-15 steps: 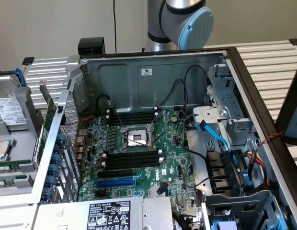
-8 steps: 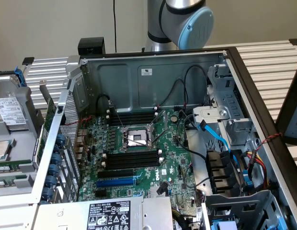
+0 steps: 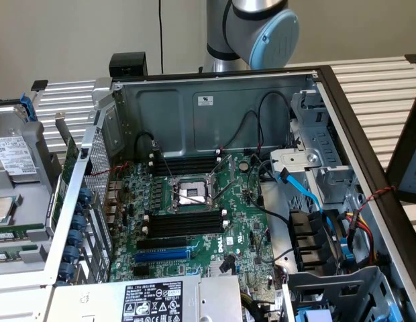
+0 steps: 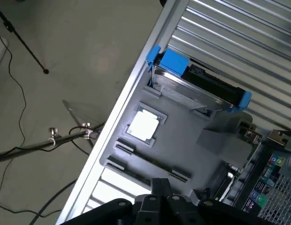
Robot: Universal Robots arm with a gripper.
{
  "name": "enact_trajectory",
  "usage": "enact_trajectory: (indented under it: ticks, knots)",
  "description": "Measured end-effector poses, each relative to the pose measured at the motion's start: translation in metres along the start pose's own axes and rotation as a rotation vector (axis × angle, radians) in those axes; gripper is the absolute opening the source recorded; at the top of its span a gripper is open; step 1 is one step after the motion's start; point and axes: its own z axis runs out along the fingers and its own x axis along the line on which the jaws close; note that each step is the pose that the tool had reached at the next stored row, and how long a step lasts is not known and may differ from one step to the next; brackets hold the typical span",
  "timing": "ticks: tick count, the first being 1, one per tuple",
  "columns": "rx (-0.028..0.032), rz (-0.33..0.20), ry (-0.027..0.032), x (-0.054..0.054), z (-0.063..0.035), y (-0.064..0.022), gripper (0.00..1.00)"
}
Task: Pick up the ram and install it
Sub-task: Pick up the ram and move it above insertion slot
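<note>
My gripper [image 4: 160, 188] hangs above the grey parts tray [image 4: 183, 126] beside the computer case, with its black fingers [image 4: 156, 186] pressed together and nothing between them. Thin green strips that look like the ram [image 3: 15, 235] lie in that tray [image 3: 27, 194] at the exterior view's left edge. In the wrist view the tray's long narrow holders [image 4: 150, 163] sit just beyond the fingertips, and I cannot make out the ram there. Inside the open case the black memory slots [image 3: 181, 223] lie behind and in front of the processor socket [image 3: 192, 193].
The arm's blue-capped joint [image 3: 272, 37] stands behind the case's back wall [image 3: 194, 114]. A drive with blue handles [image 4: 197, 84] and a white square chip [image 4: 144, 125] sit in the tray. A blue expansion slot [image 3: 161, 255], cables [image 3: 308, 194] and the power supply [image 3: 154, 300] crowd the case.
</note>
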Motion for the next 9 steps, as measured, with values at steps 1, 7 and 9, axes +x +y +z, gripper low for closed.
enact_trajectory:
  ticks: [1,7,9]
  knots:
    - [0.0004,-0.018,0.0003,0.0000,0.0003,0.0000,0.11]
    - [0.0032,-0.128,0.0020,-0.0001,0.0022,-0.0001,0.11]
    - [0.0041,-0.164,0.0026,-0.0001,0.0027,-0.0001,0.11]
